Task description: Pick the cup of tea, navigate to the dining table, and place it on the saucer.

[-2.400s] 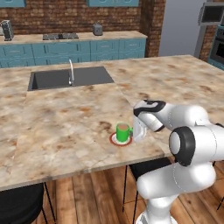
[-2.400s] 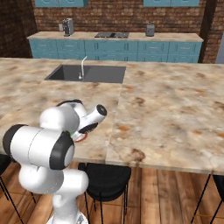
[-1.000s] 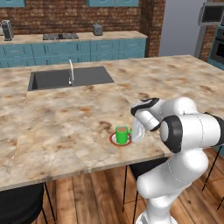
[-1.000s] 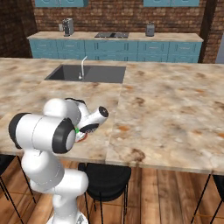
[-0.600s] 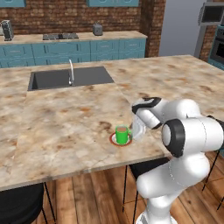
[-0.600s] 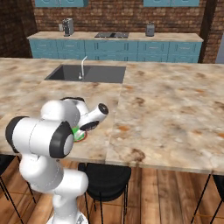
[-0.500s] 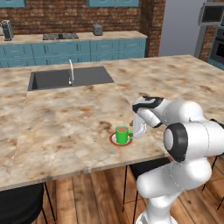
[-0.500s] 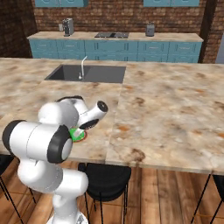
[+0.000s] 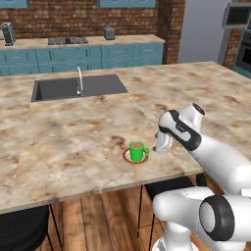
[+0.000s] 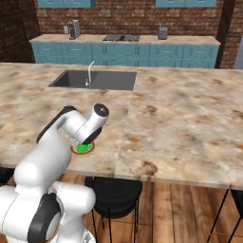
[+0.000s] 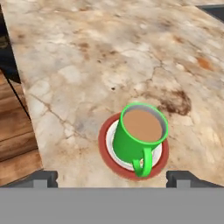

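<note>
The cup of tea (image 9: pixel 138 150) is a small green mug holding brown liquid. It stands upright on the saucer (image 9: pixel 127 157), a white dish with a red-brown rim, near the front edge of the dining table (image 9: pixel 73 132). My gripper (image 9: pixel 157 148) hovers just right of the cup, open and apart from it. In the hand view the cup (image 11: pixel 139 139) sits centred on the saucer (image 11: pixel 106 144) with its handle toward me, and my gripper (image 11: pixel 112 177) has its two fingertips (image 11: pixel 44 177) spread wide on either side. From the right base view my arm covers most of the cup (image 10: pixel 85 148).
A dark inset sink (image 9: pixel 73 87) with a faucet (image 9: pixel 79 81) lies farther back on the table. Black stools (image 10: pixel 114 190) stand under the front edge, over a wooden floor. A teal wall counter (image 9: pixel 83 51) runs along the brick wall behind.
The jaws have opened and let go of the cup, which stays on the saucer. The hand has drawn back a little to the right, and the arm's elbow has shifted.
</note>
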